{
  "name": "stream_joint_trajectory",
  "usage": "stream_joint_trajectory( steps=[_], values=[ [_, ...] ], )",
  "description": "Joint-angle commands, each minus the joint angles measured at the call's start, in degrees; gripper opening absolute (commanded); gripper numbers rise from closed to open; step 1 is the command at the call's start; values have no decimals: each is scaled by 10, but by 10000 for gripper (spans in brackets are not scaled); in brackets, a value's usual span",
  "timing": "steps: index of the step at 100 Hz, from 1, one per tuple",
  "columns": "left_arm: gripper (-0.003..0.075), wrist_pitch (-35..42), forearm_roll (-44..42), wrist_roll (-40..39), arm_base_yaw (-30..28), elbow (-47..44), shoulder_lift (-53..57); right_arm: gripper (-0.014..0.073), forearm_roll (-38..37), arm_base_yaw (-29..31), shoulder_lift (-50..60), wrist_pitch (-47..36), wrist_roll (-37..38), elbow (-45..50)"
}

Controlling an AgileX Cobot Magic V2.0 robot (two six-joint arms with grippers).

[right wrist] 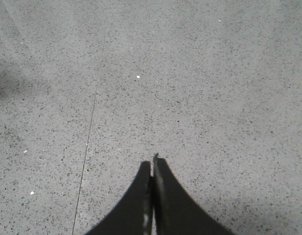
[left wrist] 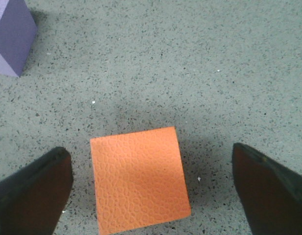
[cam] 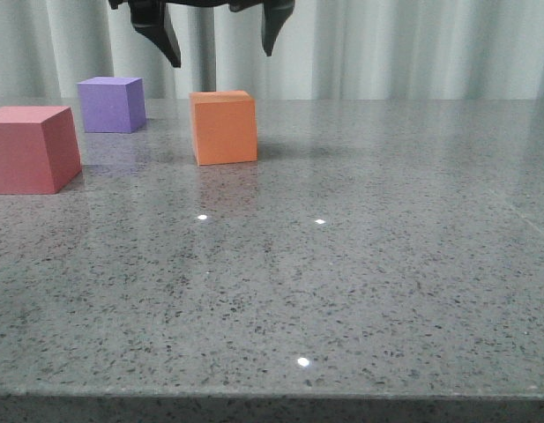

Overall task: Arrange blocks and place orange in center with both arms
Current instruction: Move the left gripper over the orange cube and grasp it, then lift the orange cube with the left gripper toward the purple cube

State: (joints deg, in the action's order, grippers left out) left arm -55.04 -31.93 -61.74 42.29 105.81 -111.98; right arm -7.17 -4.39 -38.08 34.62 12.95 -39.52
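Note:
The orange cube (cam: 224, 128) stands on the grey table, left of middle at the back. My left gripper (cam: 220, 48) hangs open above it, apart from it. In the left wrist view the orange cube (left wrist: 138, 178) lies between the two wide-open fingers (left wrist: 33, 193), touching neither. The purple cube (cam: 112, 104) stands behind and to the left; it also shows in the left wrist view (left wrist: 11, 39). The red-pink cube (cam: 29, 148) stands at the left edge, nearer. My right gripper (right wrist: 153, 164) is shut and empty over bare table; it is out of the front view.
The grey speckled table (cam: 342, 282) reaches to a front edge near the bottom of the front view. A pale curtain (cam: 413, 48) hangs behind the table. A thin seam line (right wrist: 89, 132) runs across the tabletop in the right wrist view.

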Motion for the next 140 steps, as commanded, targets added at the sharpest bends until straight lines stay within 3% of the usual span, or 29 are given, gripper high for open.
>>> stream_joint_trajectory(
  steps=[1,76,88,100,112,140],
  values=[
    [617,15,-22,-10,3,19,24,-69,-8,3,2,-45,-6,-14],
    [613,-11,-13,-33,1,18,-22,-69,-8,3,2,-45,-6,-14],
    [513,-12,-9,-33,1,18,-22,-69,-8,3,2,-45,-6,-14],
    [309,-12,-3,-33,1,18,-22,-69,-8,3,2,-45,-6,-14],
    [165,-14,-3,-32,1,18,-22,-69,-8,3,2,-45,-6,-14],
    [136,-13,-4,91,-5,20,40,-69,-8,3,2,-45,-6,-14]
  ],
)
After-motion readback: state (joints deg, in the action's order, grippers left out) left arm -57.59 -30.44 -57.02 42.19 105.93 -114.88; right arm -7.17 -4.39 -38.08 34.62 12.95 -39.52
